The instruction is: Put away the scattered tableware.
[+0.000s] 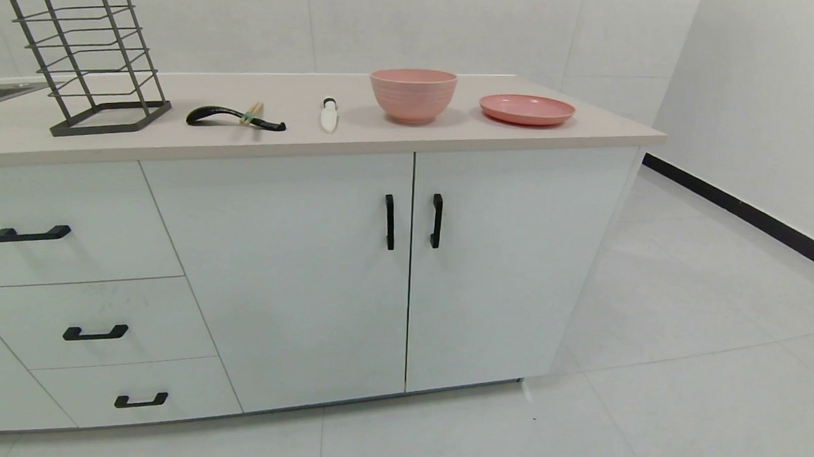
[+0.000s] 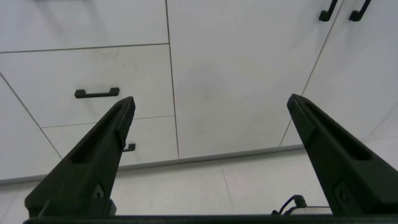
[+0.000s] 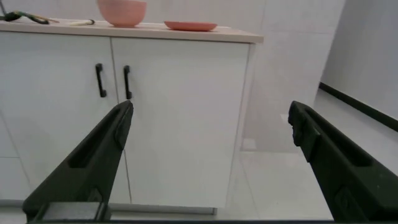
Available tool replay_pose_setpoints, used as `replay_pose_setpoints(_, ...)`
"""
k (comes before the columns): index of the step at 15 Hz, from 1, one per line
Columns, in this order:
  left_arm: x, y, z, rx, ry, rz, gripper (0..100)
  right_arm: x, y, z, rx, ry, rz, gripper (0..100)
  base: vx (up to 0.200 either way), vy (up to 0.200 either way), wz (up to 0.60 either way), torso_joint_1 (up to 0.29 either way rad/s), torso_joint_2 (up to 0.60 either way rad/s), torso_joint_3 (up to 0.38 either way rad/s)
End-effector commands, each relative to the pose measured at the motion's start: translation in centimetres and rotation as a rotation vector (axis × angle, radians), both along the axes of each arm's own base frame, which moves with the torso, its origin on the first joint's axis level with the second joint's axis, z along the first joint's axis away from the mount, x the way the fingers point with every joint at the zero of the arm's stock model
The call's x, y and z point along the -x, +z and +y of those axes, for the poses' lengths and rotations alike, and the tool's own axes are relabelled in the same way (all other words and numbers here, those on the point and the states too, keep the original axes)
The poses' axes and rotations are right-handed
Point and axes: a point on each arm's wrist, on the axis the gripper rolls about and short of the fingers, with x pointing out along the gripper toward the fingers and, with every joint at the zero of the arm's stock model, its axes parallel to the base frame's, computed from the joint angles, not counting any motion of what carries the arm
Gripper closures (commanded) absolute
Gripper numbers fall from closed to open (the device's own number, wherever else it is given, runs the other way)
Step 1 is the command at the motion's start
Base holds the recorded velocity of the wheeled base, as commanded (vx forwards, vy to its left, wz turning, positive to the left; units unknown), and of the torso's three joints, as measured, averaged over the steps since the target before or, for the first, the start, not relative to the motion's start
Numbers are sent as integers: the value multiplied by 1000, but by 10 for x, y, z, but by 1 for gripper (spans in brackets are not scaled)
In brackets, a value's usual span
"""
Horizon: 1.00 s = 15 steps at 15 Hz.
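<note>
Tableware lies scattered along countertop (image 1: 493, 133), none stowed yet. Black spoon (image 1: 226, 116) rests across chopsticks (image 1: 253, 111), near wire rack (image 1: 85, 49). Small white utensil (image 1: 329, 116) lies between them and pink bowl (image 1: 413, 95). Pink plate (image 1: 527, 109) sits beside bowl, toward counter end.

Left gripper (image 2: 211, 101) is spread wide and empty, low before drawers (image 2: 96, 93). Right gripper (image 3: 211, 106) is likewise spread and empty, facing cabinet doors (image 3: 180, 112). Both appear held low, below counter level, so likely no pick begun.
</note>
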Motion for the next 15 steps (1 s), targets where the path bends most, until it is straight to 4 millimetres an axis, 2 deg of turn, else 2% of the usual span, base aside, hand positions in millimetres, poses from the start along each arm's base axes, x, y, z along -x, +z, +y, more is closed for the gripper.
replay_pose_setpoints(1,0,0,0,-9,-1,2,0,-40,48,3,34,115,109,0,0,0,0,0,0,0)
replay_pose_setpoints(3,0,0,0,-10,-2,2,0,-73,56,8,45,181,163,0,0,0,0,0,0,0)
replay_pose_setpoints(4,0,0,0,-10,-2,2,0,-81,56,10,48,203,178,0,0,0,0,0,0,0)
replay_pose_setpoints(6,0,0,0,-10,-2,2,0,-115,54,21,79,356,266,0,0,0,0,0,0,0)
replay_pose_setpoints(8,0,0,0,-10,-2,2,0,-134,52,26,124,392,290,0,0,0,0,0,0,0)
replay_pose_setpoints(10,0,0,0,-10,-2,2,0,-164,47,36,186,446,296,0,0,0,0,0,0,0)
replay_pose_setpoints(13,0,0,0,-9,-4,2,0,-186,41,54,200,549,315,0,0,0,0,0,0,0)
replay_pose_setpoints(15,0,0,0,-7,-4,2,0,-193,36,59,211,570,343,0,0,0,0,0,0,0)
